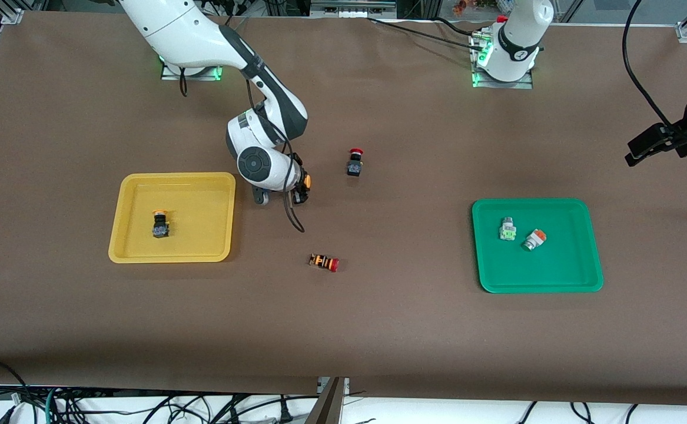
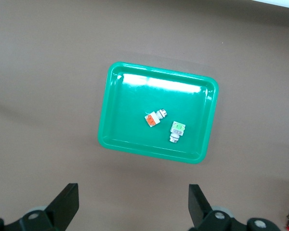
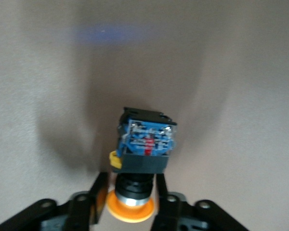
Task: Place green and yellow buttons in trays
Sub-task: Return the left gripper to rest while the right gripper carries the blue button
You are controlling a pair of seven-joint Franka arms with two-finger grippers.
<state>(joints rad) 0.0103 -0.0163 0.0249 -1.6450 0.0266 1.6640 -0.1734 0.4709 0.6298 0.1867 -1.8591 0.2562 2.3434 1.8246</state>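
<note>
A brown tabletop carries two distractor switches. A black switch with a red cap lies on its side near the middle. An orange-striped switch with a red cap lies on its side, nearer to the front camera than the black one and well apart from it. Loose cables hang below the tabletop's near edge.

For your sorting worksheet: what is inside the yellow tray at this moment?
Inside the yellow tray lies one black-bodied switch with a yellow-orange cap, with bare tray floor around it. Nothing covers the tray, so its whole inside shows.
</note>
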